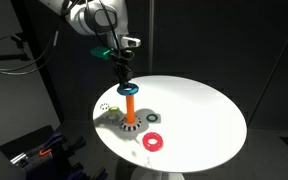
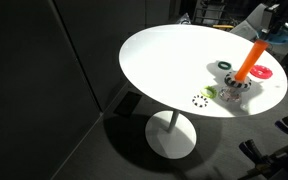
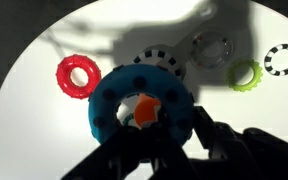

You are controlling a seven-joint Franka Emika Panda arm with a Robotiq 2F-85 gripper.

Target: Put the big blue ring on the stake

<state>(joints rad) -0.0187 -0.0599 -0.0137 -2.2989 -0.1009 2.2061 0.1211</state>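
The big blue ring [image 3: 112, 105] is held flat in my gripper [image 3: 182, 121], which is shut on its rim. The ring's hole sits off to one side of the top of the orange stake [image 3: 144, 110], whose tip shows through it. In an exterior view the ring [image 1: 130, 90] is level with the top of the upright stake [image 1: 131, 108], and my gripper [image 1: 123, 82] comes down from above. The stake [image 2: 247, 62] also shows in both exterior views, standing on a small black-and-white base [image 1: 131, 127] on the white round table [image 1: 199, 110].
A red ring [image 3: 79, 75] lies beside the stake and also shows in an exterior view [image 1: 154, 141]. A small green ring [image 3: 245, 74], a black-and-white ring [image 3: 282, 59] and a clear ring [image 3: 211, 48] lie nearby. The table edge is close behind them.
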